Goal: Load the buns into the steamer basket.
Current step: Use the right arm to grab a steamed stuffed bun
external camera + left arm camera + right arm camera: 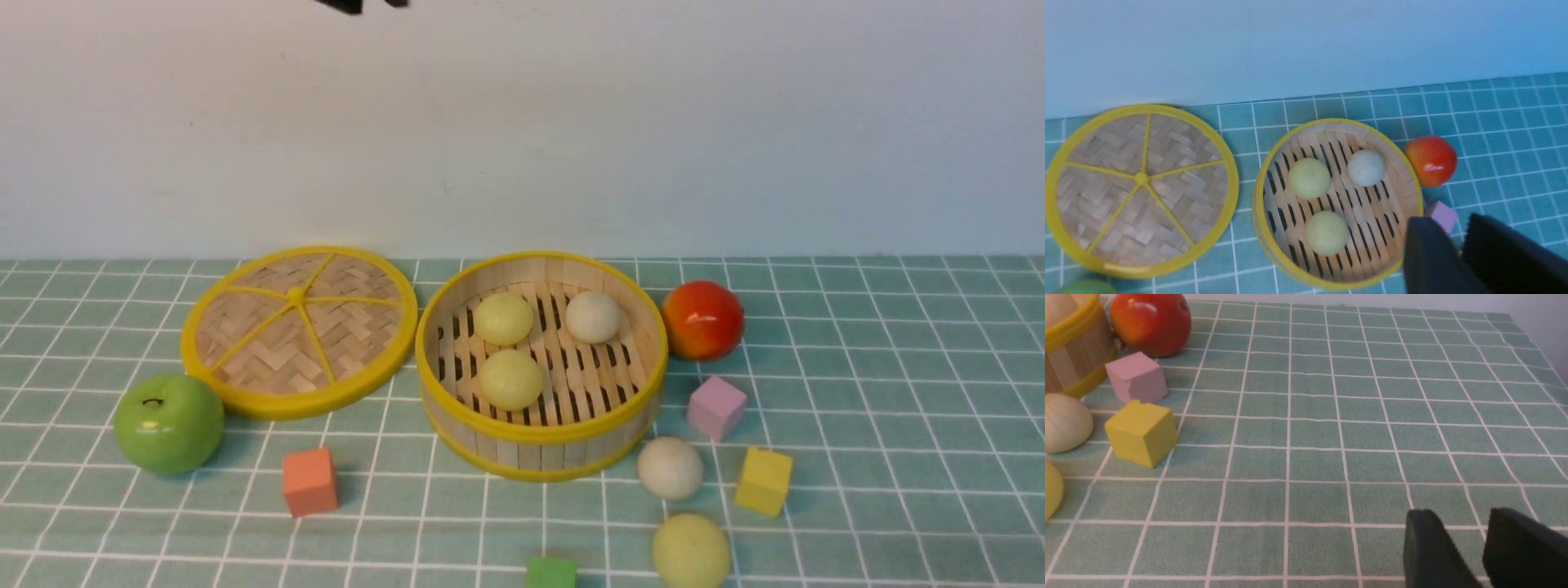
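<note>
The steamer basket (542, 436) stands mid-table and holds three buns: two pale yellow-green ones (504, 318) (510, 379) and an off-white one (593, 317). Two more buns lie on the cloth in front of it to the right, an off-white bun (669, 467) and a yellow-green bun (691, 551). My left gripper (1451, 222) hangs high above the table, left of the basket's (1274, 163) middle, its jaws a narrow gap apart with nothing between them. Low over bare cloth, right of the loose buns (1065, 422), my right gripper (1459, 514) stands open and empty.
The woven lid (298, 327) lies left of the basket, with a green apple (168, 423) in front of it. A red-orange fruit (702, 320) sits by the basket's right side. Orange (309, 482), pink (716, 407), yellow (764, 480) and green (551, 573) cubes are scattered nearby. A wall rises behind.
</note>
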Motion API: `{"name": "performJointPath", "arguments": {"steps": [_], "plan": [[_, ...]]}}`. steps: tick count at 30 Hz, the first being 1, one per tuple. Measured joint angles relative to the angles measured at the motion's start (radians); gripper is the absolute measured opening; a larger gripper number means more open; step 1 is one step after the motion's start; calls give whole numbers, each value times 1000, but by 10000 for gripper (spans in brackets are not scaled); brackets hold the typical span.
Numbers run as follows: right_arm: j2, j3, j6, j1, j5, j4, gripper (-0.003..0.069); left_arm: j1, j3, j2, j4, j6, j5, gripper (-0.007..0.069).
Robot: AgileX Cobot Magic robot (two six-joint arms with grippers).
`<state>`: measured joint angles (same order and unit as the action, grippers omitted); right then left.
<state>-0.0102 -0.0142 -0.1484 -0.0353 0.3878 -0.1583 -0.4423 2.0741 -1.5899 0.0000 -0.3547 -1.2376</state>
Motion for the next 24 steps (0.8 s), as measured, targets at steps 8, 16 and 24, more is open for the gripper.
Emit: {"name": "performJointPath", "arguments": {"steps": [8,16,24], "plan": [[0,0,0,0,0,0,238,0,-366,306,0,-22,0,-14],[0,0,0,0,0,0,238,0,-929,701,0,-96,68,-14],[0,0,0,0,0,0,238,0,-1125,945,-34,-173,275,-14]]}}
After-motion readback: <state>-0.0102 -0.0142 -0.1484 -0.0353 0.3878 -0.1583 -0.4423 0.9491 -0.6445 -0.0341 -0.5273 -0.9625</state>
